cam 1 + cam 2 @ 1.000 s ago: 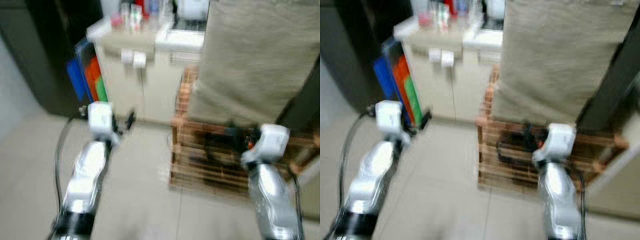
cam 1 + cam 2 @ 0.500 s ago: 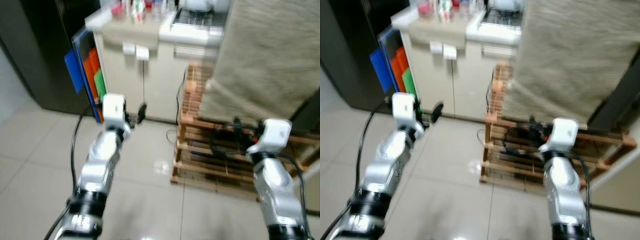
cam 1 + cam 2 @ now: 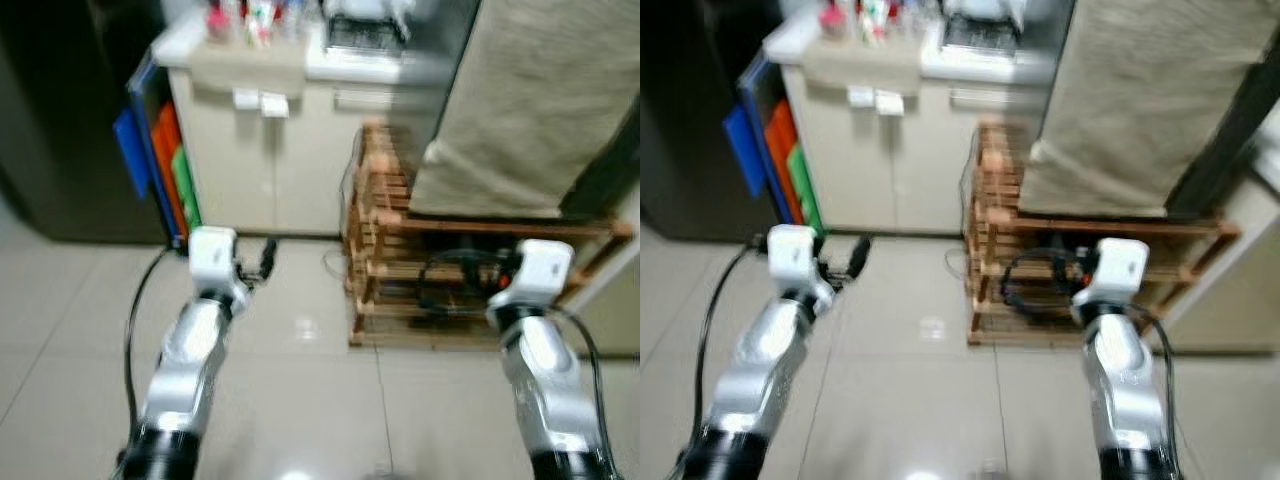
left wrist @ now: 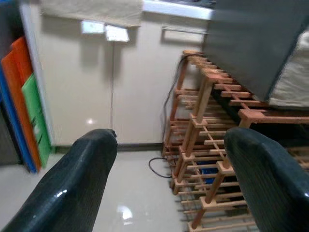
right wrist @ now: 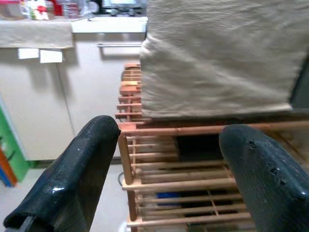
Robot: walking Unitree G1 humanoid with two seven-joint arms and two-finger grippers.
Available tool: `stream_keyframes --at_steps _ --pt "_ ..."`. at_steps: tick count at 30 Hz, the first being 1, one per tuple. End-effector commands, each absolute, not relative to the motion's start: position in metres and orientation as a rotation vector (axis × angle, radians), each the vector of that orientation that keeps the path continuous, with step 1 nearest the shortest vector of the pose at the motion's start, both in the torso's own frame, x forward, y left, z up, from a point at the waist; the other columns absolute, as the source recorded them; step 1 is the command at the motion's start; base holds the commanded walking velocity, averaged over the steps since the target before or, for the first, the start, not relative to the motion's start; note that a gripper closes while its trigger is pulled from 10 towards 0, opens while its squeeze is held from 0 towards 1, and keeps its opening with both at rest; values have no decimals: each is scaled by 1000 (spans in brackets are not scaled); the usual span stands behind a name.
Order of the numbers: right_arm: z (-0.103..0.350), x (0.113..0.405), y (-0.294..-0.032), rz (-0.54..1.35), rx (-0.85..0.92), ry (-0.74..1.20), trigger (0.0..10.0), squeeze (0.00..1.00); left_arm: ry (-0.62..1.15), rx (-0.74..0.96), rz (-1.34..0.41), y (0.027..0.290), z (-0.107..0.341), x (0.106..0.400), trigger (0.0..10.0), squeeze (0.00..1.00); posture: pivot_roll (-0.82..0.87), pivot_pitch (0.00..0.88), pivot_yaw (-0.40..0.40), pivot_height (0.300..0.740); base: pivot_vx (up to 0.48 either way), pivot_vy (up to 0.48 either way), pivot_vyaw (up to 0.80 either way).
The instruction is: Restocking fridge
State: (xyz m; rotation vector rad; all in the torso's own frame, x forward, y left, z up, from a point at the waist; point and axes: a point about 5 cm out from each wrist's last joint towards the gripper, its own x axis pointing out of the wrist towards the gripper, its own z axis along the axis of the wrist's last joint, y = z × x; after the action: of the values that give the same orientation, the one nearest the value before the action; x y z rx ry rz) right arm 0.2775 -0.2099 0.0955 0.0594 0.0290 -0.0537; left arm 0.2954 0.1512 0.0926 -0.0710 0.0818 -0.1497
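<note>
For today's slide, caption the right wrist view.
Open right claw facing a wooden rack that carries a beige cloth-covered box.

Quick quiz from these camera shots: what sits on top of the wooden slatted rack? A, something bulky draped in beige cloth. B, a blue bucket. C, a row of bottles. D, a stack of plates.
A: a bulky object covered in beige cloth rests on the top of the wooden rack, seen ahead of the right hand, whose fingers are spread with nothing between them.
</note>
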Motion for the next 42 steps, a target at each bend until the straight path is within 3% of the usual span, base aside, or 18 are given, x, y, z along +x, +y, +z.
stream_keyframes --at_steps 1,4,10,16,22,25,32,40,41,42 --pt "96 278 -214 -75 49 24 10000 0 17 -56 -177 142 107 301 10000 0 -99 0 -5 740 0 480 -800" --pt "97 279 -207 -70 54 0 10000 0 -69 15 -249 135 121 294 10000 0 -96 0 4 740 0 0 -779" --pt "100 280 -205 -61 48 -16 10000 0 -141 -17 -299 126 134 288 10000 0 -93 0 -1 740 250 0 -123" --pt "101 280 -204 -54 47 -23 10000 0 -82 -36 -257 132 123 290 10000 0 -91 0 -14 740 461 0 0" --pt "108 244 -207 -43 23 -61 10000 0 -91 -32 -209 151 128 279 10000 0 -83 0 -20 740 458 0 0" --pt "106 237 -208 -41 17 -50 10000 0 -27 -94 -243 136 129 282 10000 0 -87 0 -25 740 458 0 0" --pt "104 253 -199 -23 13 -49 10000 0 -73 -104 -264 122 140 295 10000 0 -88 0 -7 740 460 0 0" --pt "107 273 -198 -31 -31 -38 10000 0 -36 -21 -173 145 134 308 10000 0 -78 0 -12 740 415 125 0" --pt "107 274 -200 -37 -17 -35 10000 0 -44 -39 -170 146 135 309 10000 925 -76 0 -17 740 375 300 0" --pt "106 274 -200 -38 -4 -35 10000 0 -54 -41 -170 146 135 309 10000 1000 -76 0 -17 740 412 247 0"
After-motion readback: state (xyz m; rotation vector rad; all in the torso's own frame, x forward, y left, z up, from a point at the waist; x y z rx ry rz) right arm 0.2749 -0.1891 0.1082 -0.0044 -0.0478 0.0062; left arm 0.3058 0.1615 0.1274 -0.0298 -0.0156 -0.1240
